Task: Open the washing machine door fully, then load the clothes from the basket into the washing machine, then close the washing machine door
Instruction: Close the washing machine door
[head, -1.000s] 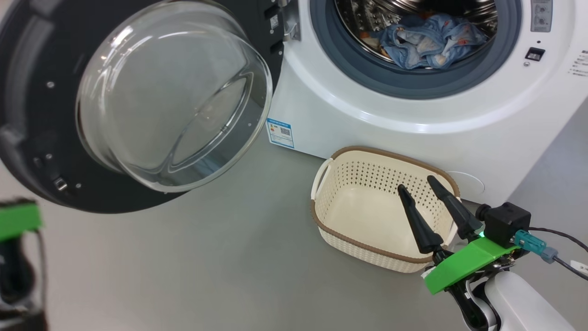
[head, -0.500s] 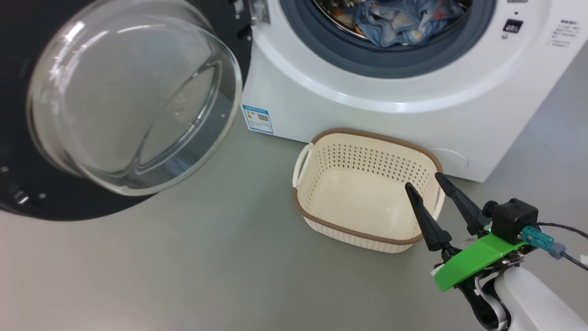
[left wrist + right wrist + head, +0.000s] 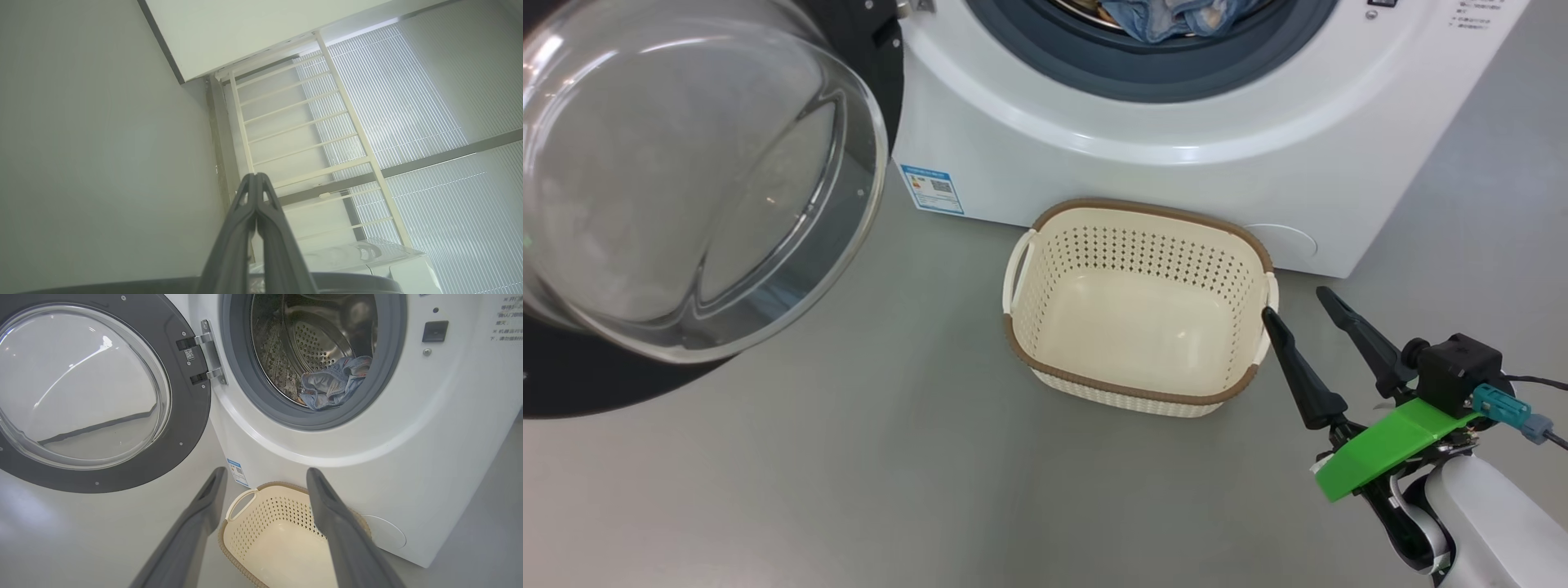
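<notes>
The white washing machine (image 3: 1176,155) stands with its black door (image 3: 184,428) swung wide to the left, glass bowl (image 3: 686,180) bulging toward me. Light blue printed clothes (image 3: 335,381) lie inside the steel drum (image 3: 314,339), at the mouth's lower edge (image 3: 1168,16). On the floor before the machine, the cream basket (image 3: 1045,269) has nothing in it. My right gripper (image 3: 1294,306) is open, its fingers just off the basket's right rim. In the left wrist view my left gripper (image 3: 256,179) is shut on nothing, pointing at a wall and window.
Grey floor (image 3: 849,474) spreads left of and in front of the basket. A blue label sticker (image 3: 931,188) sits low on the machine's front. A white railing (image 3: 306,134) and window blinds (image 3: 429,102) show in the left wrist view.
The head camera has shifted, so machine, door and basket slid up and left in the picture. The right gripper now sits beside the basket's right rim instead of over it. The left gripper's green mount left the view.
</notes>
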You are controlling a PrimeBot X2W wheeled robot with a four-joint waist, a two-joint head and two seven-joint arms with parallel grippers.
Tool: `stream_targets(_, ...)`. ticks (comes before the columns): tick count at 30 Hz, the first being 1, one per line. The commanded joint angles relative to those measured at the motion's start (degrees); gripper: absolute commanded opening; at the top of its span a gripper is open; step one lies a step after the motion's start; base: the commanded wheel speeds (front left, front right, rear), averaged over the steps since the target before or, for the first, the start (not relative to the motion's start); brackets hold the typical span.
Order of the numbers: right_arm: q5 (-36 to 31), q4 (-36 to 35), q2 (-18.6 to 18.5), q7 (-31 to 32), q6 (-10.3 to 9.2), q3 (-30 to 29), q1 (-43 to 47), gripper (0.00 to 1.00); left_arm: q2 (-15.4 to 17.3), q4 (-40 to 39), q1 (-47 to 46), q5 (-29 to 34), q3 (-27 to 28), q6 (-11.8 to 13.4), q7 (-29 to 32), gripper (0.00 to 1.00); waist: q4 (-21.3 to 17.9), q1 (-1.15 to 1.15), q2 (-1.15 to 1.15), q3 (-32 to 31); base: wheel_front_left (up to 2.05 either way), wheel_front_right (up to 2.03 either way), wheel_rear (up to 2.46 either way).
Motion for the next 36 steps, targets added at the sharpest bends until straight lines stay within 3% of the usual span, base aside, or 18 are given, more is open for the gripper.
stream_targets(1, -0.4, -1.7, -0.6, -0.2, 0.25, 1.2, -1.0, 1.00, 4.9, 0.3, -0.8, -0.5, 0.4, -0.3, 0.9, 0.00, -0.9, 0.00, 0.00, 0.6, 0.00, 0.00, 0.00)
stream_targets(14, -0.5, -2.3, -1.1, 0.3, 0.25, 1.1, -0.7, 1.00, 9.0, 9.6, -2.5, 1.1, -2.7, -1.6, 5.8, 0.00, -2.2, 0.00, 0.00, 1.0, 0.00, 0.00, 0.00)
stream_targets(25, -0.5, -2.2, -1.1, 0.6, 0.25, 1.2, -0.4, 1.00, 9.2, 12.5, -1.2, 3.7, -6.8, -3.1, 9.0, 0.00, -1.9, 0.00, 0.00, -0.1, 0.00, 0.00, 0.00)
stream_targets(36, -0.1, -1.2, 0.2, 0.3, 0.25, 1.3, 0.1, 1.00, 7.0, 7.9, 1.3, 1.8, -11.3, -4.0, 24.4, 0.00, -0.5, 0.00, 0.00, -2.0, 0.00, 0.00, 0.00)
